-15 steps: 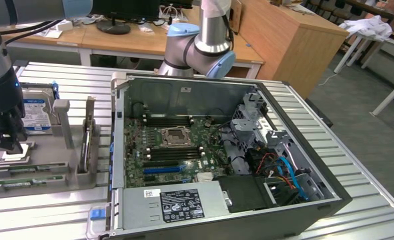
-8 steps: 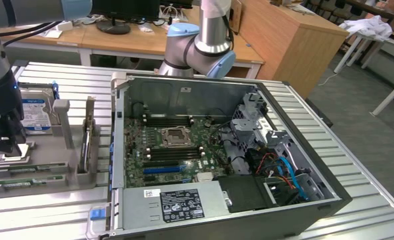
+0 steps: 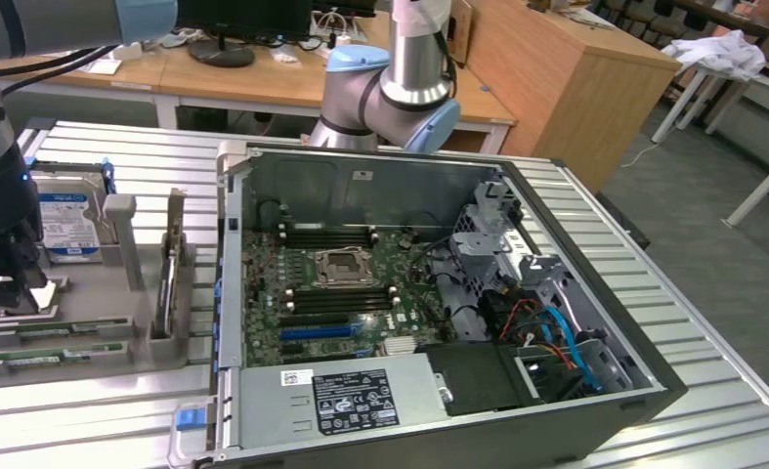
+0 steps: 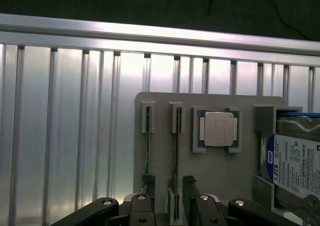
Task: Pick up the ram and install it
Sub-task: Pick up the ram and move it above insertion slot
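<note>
The gray tray [image 4: 160, 156] holds the ram [image 4: 176, 151] and a second stick [image 4: 147, 151], both thin, green and standing in narrow slots. It also holds a square shiny chip [image 4: 218, 129] and a silver drive [image 4: 296, 163]. The gripper [image 4: 169, 193] is partly open, with a black finger on each side of the ram.

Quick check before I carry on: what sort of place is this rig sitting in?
Probably an office-like lab set up for PC assembly: an open computer case on a slatted aluminium table, a grey parts tray with a hard drive beside it, and wooden desks behind.
</note>
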`<state>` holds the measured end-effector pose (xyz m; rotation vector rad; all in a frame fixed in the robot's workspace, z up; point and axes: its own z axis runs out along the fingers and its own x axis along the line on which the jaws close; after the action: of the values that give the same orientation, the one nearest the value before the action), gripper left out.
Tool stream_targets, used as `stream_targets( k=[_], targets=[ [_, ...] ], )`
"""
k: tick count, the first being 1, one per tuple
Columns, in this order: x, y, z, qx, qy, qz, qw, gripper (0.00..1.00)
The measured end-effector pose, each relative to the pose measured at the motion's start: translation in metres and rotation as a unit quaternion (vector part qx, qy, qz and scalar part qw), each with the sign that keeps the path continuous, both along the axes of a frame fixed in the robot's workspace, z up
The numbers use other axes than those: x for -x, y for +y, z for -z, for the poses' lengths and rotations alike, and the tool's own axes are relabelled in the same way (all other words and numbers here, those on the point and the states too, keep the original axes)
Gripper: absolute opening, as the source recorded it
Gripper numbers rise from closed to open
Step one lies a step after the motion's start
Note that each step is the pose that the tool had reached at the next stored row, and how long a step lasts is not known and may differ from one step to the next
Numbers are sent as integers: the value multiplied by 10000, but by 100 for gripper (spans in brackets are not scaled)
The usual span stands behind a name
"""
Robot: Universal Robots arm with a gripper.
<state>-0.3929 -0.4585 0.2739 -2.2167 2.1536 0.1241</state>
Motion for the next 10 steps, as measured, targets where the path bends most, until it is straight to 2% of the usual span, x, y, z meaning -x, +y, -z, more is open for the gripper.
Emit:
stream_targets(
  k=[10],
  targets=[
    [0, -1, 25, -1, -1, 0, 10000, 36]
  ],
)
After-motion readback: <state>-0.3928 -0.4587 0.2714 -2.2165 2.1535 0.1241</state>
